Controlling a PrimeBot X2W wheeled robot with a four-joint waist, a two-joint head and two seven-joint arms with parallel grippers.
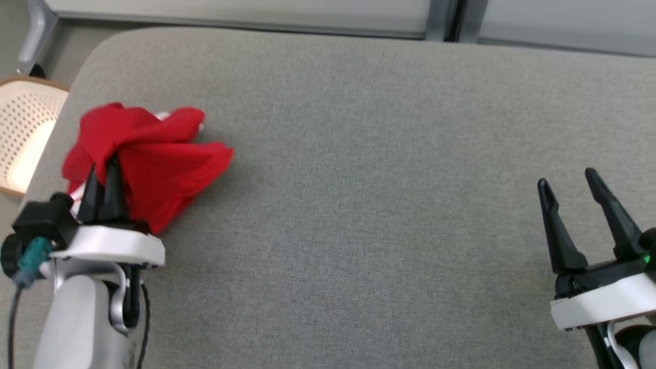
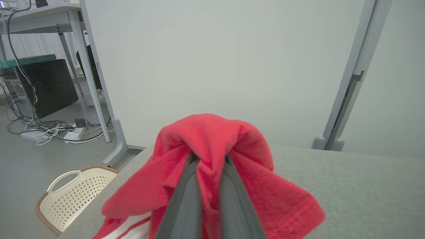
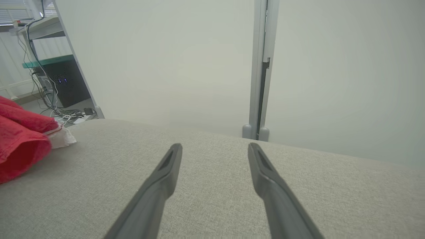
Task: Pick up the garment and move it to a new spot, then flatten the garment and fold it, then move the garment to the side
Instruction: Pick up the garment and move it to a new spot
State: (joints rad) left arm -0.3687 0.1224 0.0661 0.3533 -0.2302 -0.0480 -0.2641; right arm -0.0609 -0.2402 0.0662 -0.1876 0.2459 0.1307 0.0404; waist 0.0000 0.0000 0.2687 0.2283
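The red garment (image 1: 154,159) was held up, bunched, by the left gripper over the grey bench (image 1: 359,179), close to the bench's left edge and nearer its far left corner than its near side. A small white part of the garment poked out at the side of the bundle facing the bench's far edge, and in the left wrist view a white patch with a red stripe showed low on the side facing the bench's left edge.

The left gripper (image 1: 104,165) stood at the near side of the bundle, over the left edge of the bench. Its two dark fingers (image 2: 186,199) were brought together and clamped on a raised fold of the red cloth, which draped over and around the fingertips.

The right gripper (image 1: 567,179) was over the right part of the bench, well apart from the garment, with its fingers spread wide and nothing between them. It did not touch the bench.

A cream perforated basket (image 1: 25,128) with a brown rim sat on the floor just off the bench's left edge. Pale panels (image 3: 332,83) joined by a grey post (image 3: 260,66) stood beyond the bench's far edge. Farther off past the bench's left side stood a desk (image 2: 49,20), with a black computer tower (image 2: 49,86) under it and loose cables (image 2: 49,129) on the floor.
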